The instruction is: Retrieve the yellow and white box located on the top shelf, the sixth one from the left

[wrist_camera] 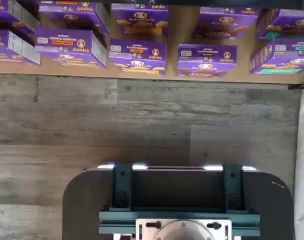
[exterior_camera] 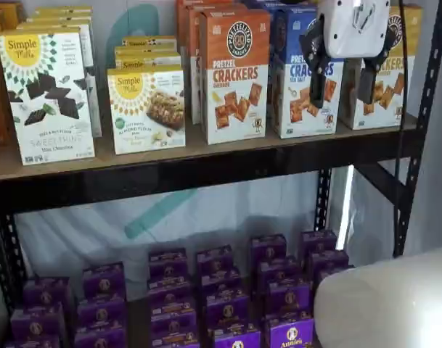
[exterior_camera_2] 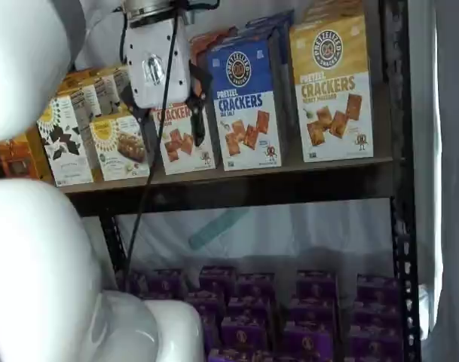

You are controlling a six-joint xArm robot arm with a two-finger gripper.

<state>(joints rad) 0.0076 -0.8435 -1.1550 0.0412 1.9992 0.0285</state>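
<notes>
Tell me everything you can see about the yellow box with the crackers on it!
The yellow box is a tall cardboard carton, yellow on top and white below, with a round black logo, the word CRACKERS and pictures of square brown crackers. It stands upright at the right end of the top shelf, facing forward, with a blue box beside it. In a shelf view the gripper hangs partly in front of it, fingers apart, holding nothing.

Wrist view looks straight down at floor and purple boxes (wrist_camera: 137, 57), well below the top shelf (exterior_camera: 206, 170). Both shelf views face the top shelf (exterior_camera_2: 237, 188) from the front, near, one obliquely; both share its cracker boxes.
</notes>
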